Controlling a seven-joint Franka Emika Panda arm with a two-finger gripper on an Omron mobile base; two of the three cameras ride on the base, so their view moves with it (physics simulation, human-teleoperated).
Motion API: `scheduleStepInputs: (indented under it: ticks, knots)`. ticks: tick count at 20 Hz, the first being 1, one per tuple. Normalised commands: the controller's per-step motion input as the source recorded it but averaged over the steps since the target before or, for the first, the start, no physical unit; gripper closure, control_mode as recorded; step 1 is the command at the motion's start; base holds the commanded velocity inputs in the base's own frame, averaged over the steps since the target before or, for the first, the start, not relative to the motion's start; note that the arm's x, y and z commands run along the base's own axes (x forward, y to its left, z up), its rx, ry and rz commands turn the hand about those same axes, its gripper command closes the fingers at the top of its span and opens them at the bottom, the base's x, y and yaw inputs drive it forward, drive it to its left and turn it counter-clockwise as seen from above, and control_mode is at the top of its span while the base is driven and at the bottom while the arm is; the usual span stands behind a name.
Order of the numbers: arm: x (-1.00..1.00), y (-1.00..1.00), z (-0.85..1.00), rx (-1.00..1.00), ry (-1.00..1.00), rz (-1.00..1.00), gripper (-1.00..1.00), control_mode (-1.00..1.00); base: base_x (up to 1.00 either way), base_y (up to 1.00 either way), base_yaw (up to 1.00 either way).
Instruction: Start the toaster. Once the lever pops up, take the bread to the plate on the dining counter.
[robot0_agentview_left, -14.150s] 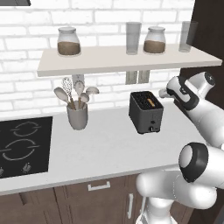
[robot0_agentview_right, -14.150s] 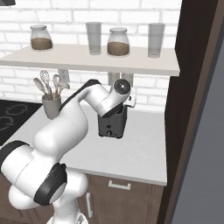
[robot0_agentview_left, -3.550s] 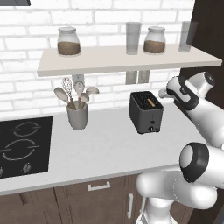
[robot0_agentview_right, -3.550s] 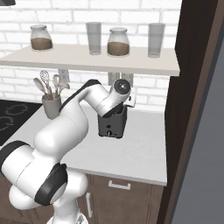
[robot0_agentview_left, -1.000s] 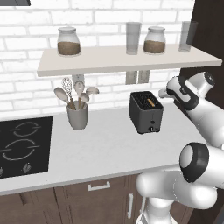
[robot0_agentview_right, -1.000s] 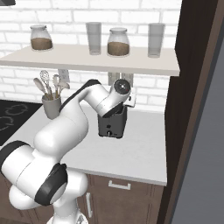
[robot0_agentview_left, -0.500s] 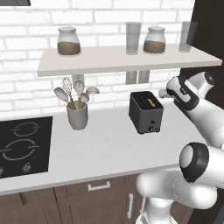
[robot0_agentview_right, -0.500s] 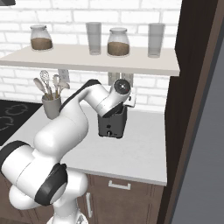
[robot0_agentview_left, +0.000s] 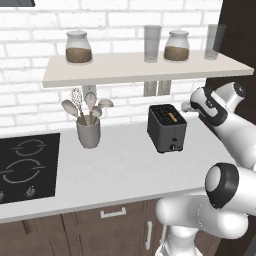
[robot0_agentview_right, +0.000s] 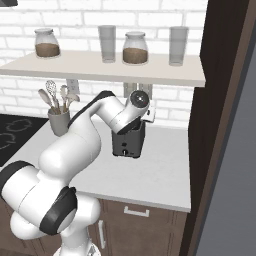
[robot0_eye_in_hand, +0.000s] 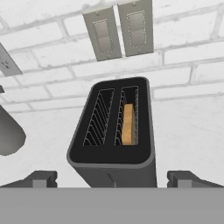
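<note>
The dark grey toaster (robot0_agentview_left: 167, 129) (robot0_agentview_right: 129, 142) (robot0_eye_in_hand: 113, 131) stands on the white worktop below the shelf. A thin golden-brown slice of bread (robot0_eye_in_hand: 127, 124) (robot0_agentview_left: 172, 118) stands in one slot; the other slot is empty. My gripper (robot0_agentview_left: 189, 106) (robot0_eye_in_hand: 112, 177) hangs above and in front of the toaster's near end and looks down on it. It is open, its fingertips (robot0_eye_in_hand: 41, 177) spread wide with nothing between them. The plate and the dining counter are out of view.
A grey utensil cup (robot0_agentview_left: 88, 132) (robot0_agentview_right: 59, 121) stands left of the toaster, and a black hob (robot0_agentview_left: 25, 162) lies further left. A shelf (robot0_agentview_left: 140, 67) with jars and glasses runs overhead. Wall sockets (robot0_eye_in_hand: 120, 28) sit behind the toaster. A tall dark cabinet (robot0_agentview_right: 220, 125) bounds the right.
</note>
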Motion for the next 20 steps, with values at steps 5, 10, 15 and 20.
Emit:
scheduleStepInputs:
  ticks: [5, 10, 15, 20]
  knots:
    - [0.0, 0.0, 0.0, 0.0, 0.0, 0.0, -1.0, -1.0, 0.0, 0.0, 0.0]
    - [0.0, 0.0, 0.0, 0.0, 0.0, 0.0, -1.0, -1.0, 0.0, 0.0, 0.0]
    - [0.0, 0.0, 0.0, 0.0, 0.0, 0.0, -1.0, -1.0, 0.0, 0.0, 0.0]
    - [0.0, 0.0, 0.0, 0.0, 0.0, 0.0, -1.0, -1.0, 0.0, 0.0, 0.0]
